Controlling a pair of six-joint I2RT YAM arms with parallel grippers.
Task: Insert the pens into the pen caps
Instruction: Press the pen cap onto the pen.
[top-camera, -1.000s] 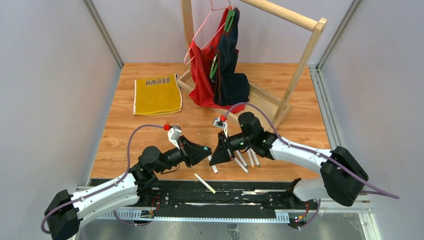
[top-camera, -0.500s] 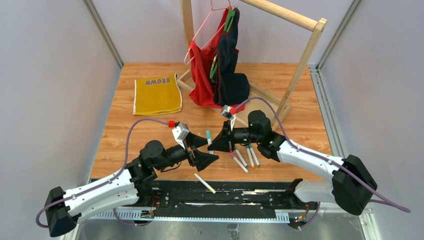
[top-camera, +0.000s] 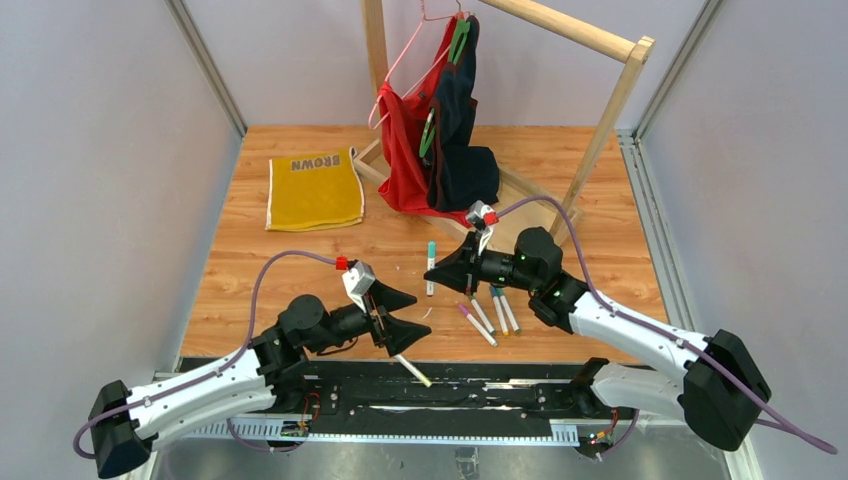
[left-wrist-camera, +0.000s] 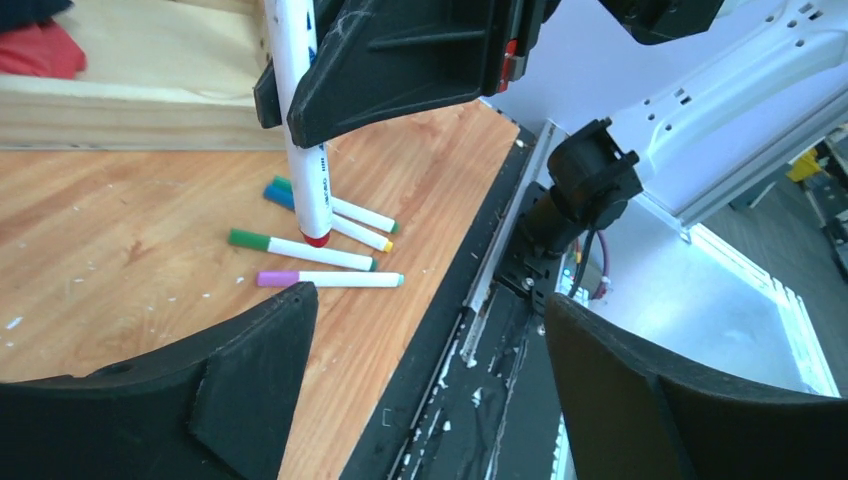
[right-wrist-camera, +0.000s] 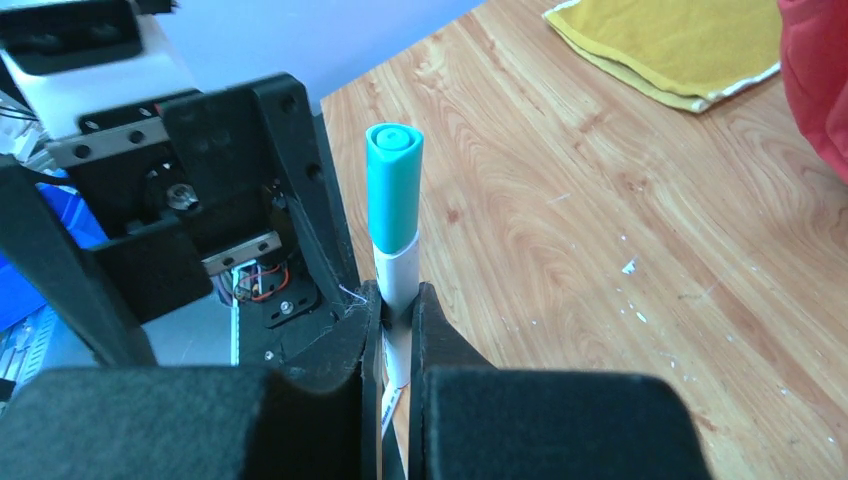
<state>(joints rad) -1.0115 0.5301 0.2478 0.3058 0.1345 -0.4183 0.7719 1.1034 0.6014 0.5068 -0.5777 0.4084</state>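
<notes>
Your right hand (right-wrist-camera: 397, 300) is clamped shut on the teal-capped pen (right-wrist-camera: 398, 262), upright over mid-counter (top-camera: 300, 260), so I'd say that one's capped. Left hand (top-camera: 404, 317) is wide open and empty. Next: park it beside the finished pens (left-wrist-camera: 300, 251), then fetch the stray pen (top-camera: 410, 367) at the near edge.

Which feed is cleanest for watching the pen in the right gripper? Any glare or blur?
Right wrist view is cleanest: the teal-capped white pen is sharp and evenly lit; the right gripper clamping it is near-black. Left wrist view: the loose pens on the wooden table are crisp, but lower right beyond the table edge is blown out white. Top external view: even light, no glare.
</notes>
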